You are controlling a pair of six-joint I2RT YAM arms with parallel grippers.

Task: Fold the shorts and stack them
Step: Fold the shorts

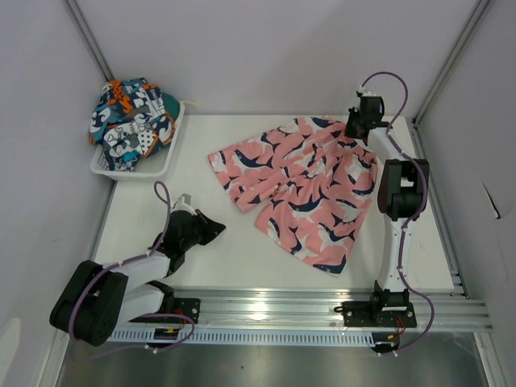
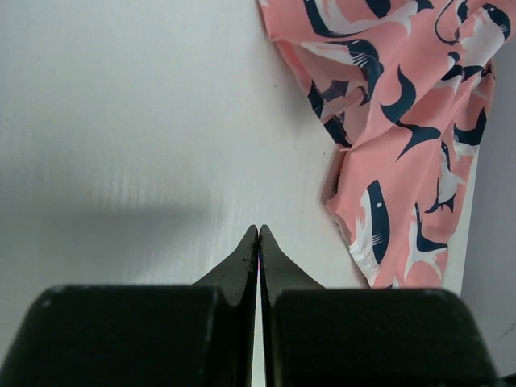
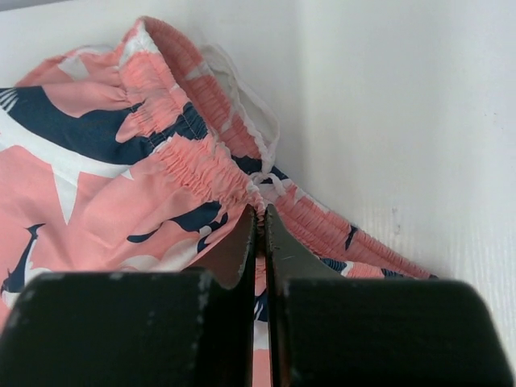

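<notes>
The pink shark-print shorts (image 1: 302,185) lie spread on the white table, waistband at the far right. My right gripper (image 1: 352,129) is shut on the elastic waistband (image 3: 201,153) beside the white drawstring (image 3: 250,113). My left gripper (image 1: 216,230) is shut and empty, low over bare table left of the shorts; a pink leg hem (image 2: 379,234) shows to its right. The teal, orange and navy patchwork shorts (image 1: 133,121) sit bunched in the white basket (image 1: 165,157) at the far left.
Grey walls close in the table on the left, back and right. A metal rail (image 1: 306,310) runs along the near edge with both arm bases on it.
</notes>
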